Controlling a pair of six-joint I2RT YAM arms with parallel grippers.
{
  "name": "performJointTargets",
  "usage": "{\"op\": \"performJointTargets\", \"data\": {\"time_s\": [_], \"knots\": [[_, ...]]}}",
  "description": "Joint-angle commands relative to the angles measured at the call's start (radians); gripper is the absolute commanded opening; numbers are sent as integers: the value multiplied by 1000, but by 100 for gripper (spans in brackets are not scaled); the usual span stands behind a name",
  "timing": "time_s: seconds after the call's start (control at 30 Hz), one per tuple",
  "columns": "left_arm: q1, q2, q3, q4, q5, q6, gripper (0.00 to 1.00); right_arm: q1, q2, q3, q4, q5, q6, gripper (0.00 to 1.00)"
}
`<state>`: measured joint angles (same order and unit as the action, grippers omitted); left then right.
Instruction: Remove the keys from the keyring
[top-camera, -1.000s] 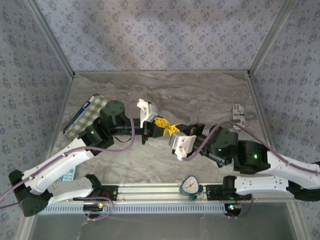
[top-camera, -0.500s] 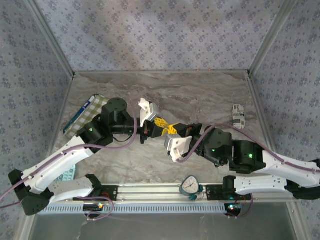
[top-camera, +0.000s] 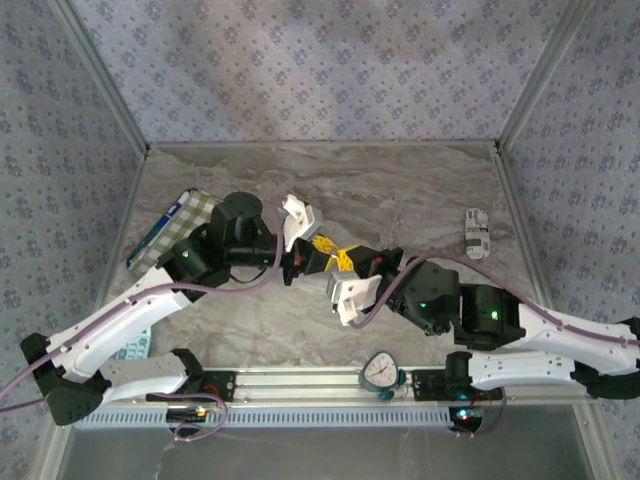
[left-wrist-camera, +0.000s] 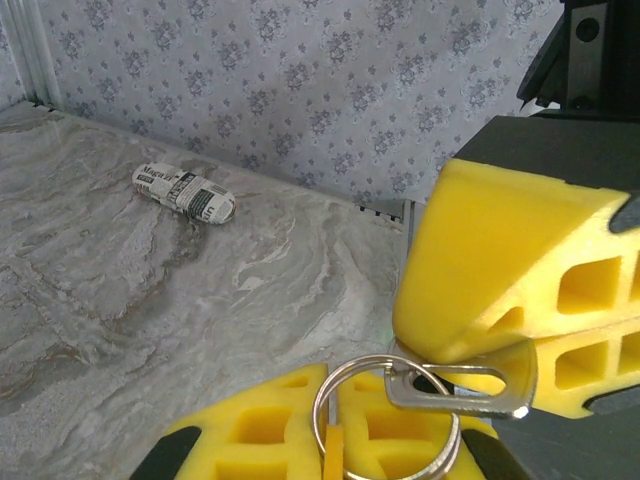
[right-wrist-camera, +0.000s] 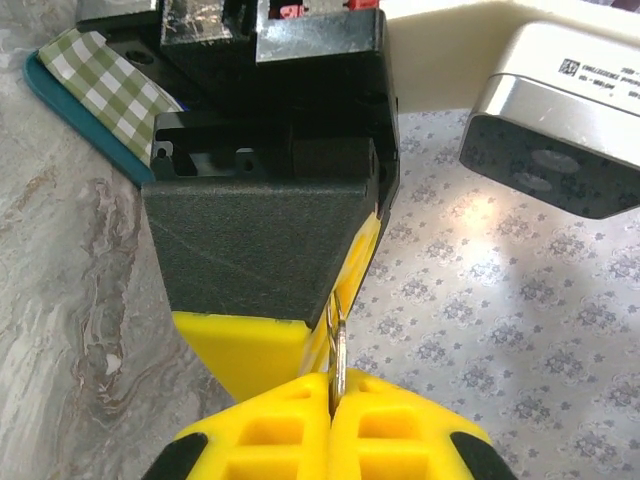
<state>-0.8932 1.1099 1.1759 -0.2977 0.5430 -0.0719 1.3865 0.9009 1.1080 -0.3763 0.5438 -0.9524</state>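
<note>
**Two Arms Meet Over a Ring, Mid-Table**

The left gripper (top-camera: 322, 246) and right gripper (top-camera: 343, 259) come nose to nose above the marble table (top-camera: 420, 190), their yellow pads touching. From the left wrist, the ring (left-wrist-camera: 384, 361) stands upright against the left fingers (left-wrist-camera: 262, 425); they sit closed on its lower part, with an orange sliver (left-wrist-camera: 335, 452) in the seam between them. A silvery key (left-wrist-camera: 455, 392) is threaded on the ring and lies flat, its far end pinched between the right gripper's pads (left-wrist-camera: 510, 270). From the right wrist, those pads press together with thin metal caught edge-on between them, just under the left gripper's black body. A checked cloth (top-camera: 178, 232) lies at the table's left; a small paper-wrapped roll (top-camera: 477, 233) sits well apart at the right.
</note>
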Motion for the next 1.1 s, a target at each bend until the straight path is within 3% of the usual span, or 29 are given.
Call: {"op": "performJointTargets", "data": {"time_s": [0.0, 0.63, 1.07], "knots": [[-10, 22, 68, 173, -23, -43, 0, 68, 49, -62, -54, -245, -73, 0], [-50, 23, 81, 181, 9, -23, 0, 6, 62, -101, 16, -388, 0, 0], [-99, 18, 89, 159, 18, 17, 0, -34, 148, -112, 59, -408, -9, 0]]}}
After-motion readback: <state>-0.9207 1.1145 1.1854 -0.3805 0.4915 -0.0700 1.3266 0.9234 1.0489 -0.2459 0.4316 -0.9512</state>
